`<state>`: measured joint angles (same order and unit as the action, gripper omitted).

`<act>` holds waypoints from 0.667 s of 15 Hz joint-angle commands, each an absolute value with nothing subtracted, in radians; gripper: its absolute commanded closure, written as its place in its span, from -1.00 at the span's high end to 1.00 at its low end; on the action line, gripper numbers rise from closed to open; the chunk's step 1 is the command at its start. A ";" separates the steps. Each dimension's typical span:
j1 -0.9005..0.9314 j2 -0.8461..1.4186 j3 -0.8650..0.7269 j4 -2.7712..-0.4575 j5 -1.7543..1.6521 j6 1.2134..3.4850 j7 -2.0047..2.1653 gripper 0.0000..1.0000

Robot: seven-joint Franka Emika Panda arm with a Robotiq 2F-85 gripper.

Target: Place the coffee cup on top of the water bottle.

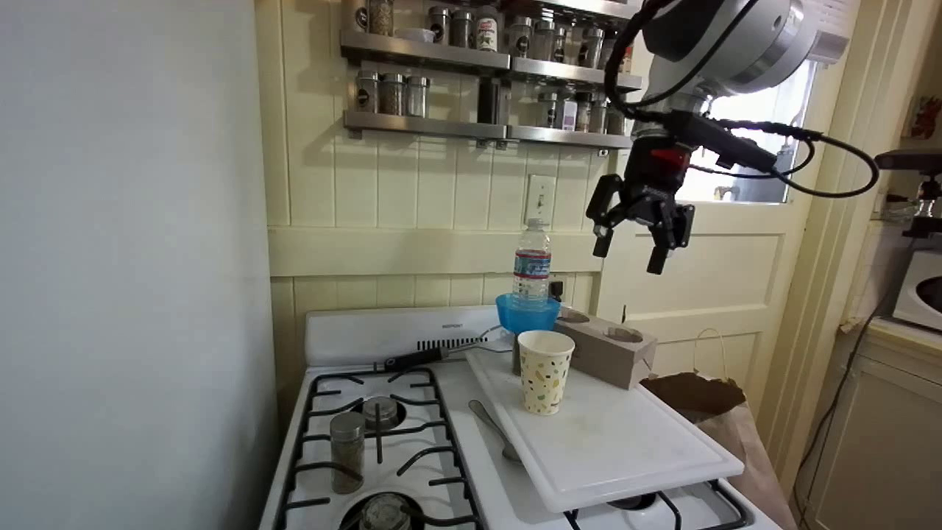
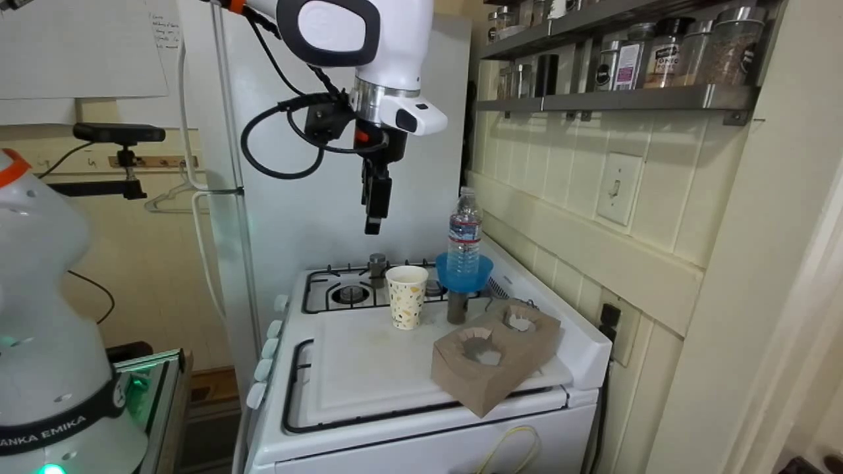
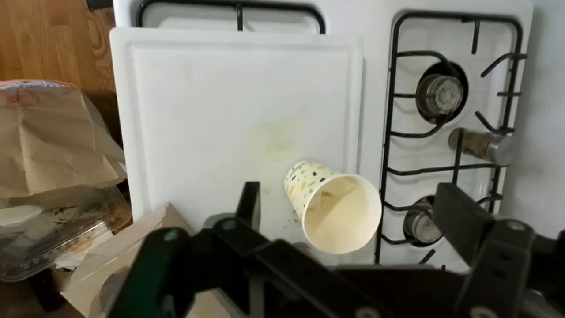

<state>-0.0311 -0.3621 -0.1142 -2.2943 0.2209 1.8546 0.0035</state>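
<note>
The coffee cup (image 1: 545, 375), cream-white paper with small coloured specks, stands upright and open-topped on the white cutting board; it also shows in an exterior view (image 2: 406, 299) and in the wrist view (image 3: 309, 187). The water bottle (image 1: 531, 265), clear with a blue and red label and a cap, stands upright in a blue bowl (image 1: 526, 316) behind the cup. The bottle also shows in an exterior view (image 2: 465, 234); the wrist view hides it. My gripper (image 1: 628, 254) is open and holds nothing, pointing down well above the cup; it also shows in an exterior view (image 2: 373, 227).
The blue bowl rests on a small jar (image 2: 457, 308). A brown cardboard holder with two holes (image 2: 494, 362) stands beside it on the cutting board (image 1: 633, 449). A spice jar (image 1: 347, 453) stands by the burners. Metal spice shelves (image 1: 427, 125) hang on the wall behind.
</note>
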 commanded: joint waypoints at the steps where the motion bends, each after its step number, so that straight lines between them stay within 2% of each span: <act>1: -0.042 -0.365 -0.083 -2.372 0.237 2.008 0.038 1.00; 10: -0.039 -0.344 -0.083 -2.378 0.236 2.060 0.029 1.00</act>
<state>-0.0313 -0.3500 -0.0878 -2.3712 0.2214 2.0204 0.0300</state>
